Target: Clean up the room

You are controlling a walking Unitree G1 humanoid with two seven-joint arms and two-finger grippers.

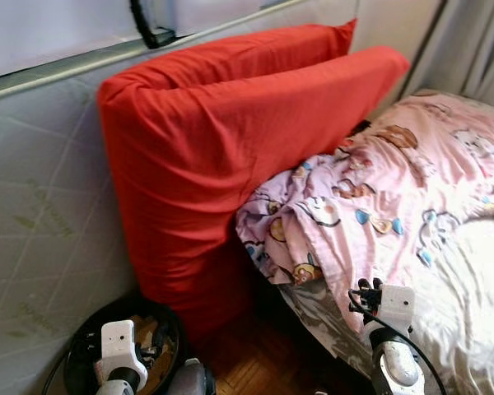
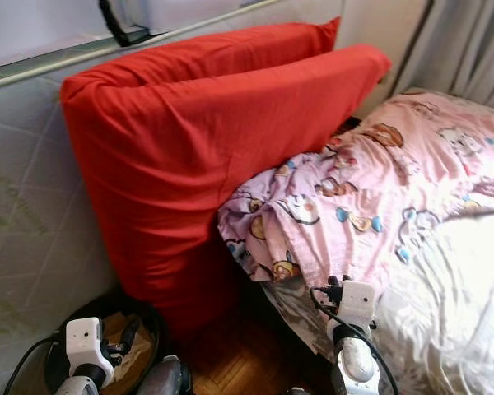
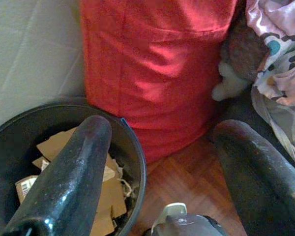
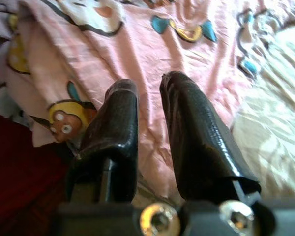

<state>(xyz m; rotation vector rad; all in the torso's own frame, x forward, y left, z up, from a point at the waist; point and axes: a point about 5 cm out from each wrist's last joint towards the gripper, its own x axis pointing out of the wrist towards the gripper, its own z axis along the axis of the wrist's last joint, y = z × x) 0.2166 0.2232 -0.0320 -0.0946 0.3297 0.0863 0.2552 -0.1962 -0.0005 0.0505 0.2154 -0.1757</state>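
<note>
At the bed's near edge, the right end effector [image 4: 147, 128] hovered over the pink cartoon quilt [image 1: 370, 206], fingers nearly pressed together, pinching nothing. Left end effector [image 3: 157, 162] hung spread above the black bin [image 3: 135, 162] of cardboard scraps [image 3: 54, 145]. Quilt lay bunched against the large folded red cushion [image 1: 214, 140], drooping toward the wood floor [image 1: 255, 362]. Risks, judged: a narrow pinch slipping off loose fabric; a tug dragging the cushion or the small plush toy [image 3: 231, 83] down.
</note>
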